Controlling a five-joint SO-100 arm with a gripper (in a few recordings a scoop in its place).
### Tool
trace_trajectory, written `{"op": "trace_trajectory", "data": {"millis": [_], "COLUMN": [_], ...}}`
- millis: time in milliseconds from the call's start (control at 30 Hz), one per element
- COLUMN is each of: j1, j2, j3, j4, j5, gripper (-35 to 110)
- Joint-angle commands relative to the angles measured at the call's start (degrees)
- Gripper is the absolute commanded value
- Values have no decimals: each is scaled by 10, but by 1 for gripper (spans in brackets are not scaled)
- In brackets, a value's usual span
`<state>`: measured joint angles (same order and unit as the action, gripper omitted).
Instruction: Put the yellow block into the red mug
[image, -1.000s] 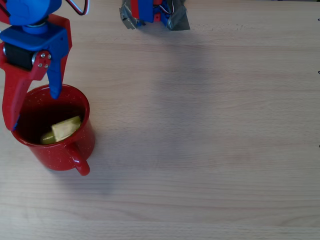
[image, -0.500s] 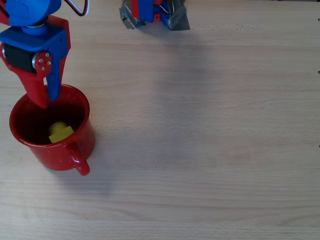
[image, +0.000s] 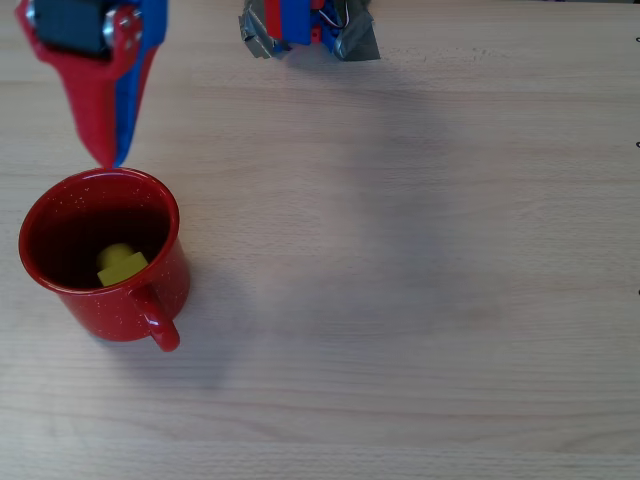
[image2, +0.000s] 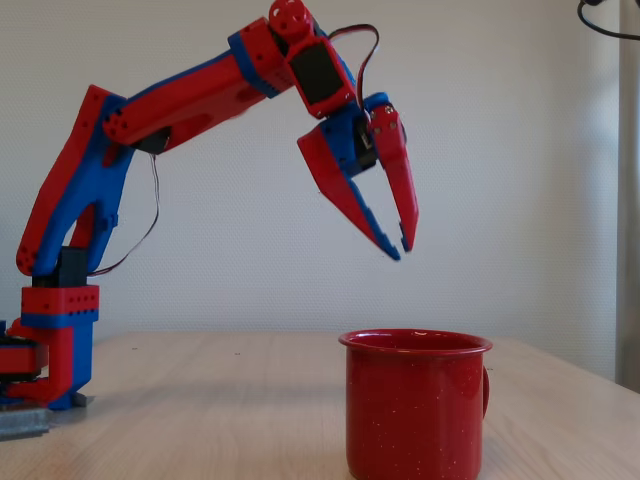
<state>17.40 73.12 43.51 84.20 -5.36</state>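
Observation:
The red mug (image: 172, 272) stands on the table at the left in the overhead view, its handle pointing to the lower right. Inside it, on the dark bottom, lies the yellow block (image: 121, 265). My red and blue gripper (image: 108, 157) hangs just beyond the mug's far rim, its fingers drawn together with nothing between them. In the fixed view the gripper (image2: 402, 249) is well above the mug (image2: 415, 410), tips pointing down, and the mug's wall hides the block.
The arm's base (image: 305, 25) is fixed with grey tape at the top edge of the wooden table (image: 420, 280). In the fixed view the base (image2: 50, 350) stands at the far left, well away from the mug.
The gripper has risen out of the mug's mouth and pulled back past its rim, and its fingers have come together. The yellow block has settled at the mug's bottom.

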Motion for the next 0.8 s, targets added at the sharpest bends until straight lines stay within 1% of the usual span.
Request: {"op": "trace_trajectory", "data": {"millis": [0, 333, 567, 767], "j1": [-15, -105, -136, -141], "j2": [107, 292, 456, 569], "j3": [18, 182, 381, 541], "j4": [-12, -16, -85, -103], "j5": [-4, 39, 40, 40], "gripper": [0, 0, 0, 0]}}
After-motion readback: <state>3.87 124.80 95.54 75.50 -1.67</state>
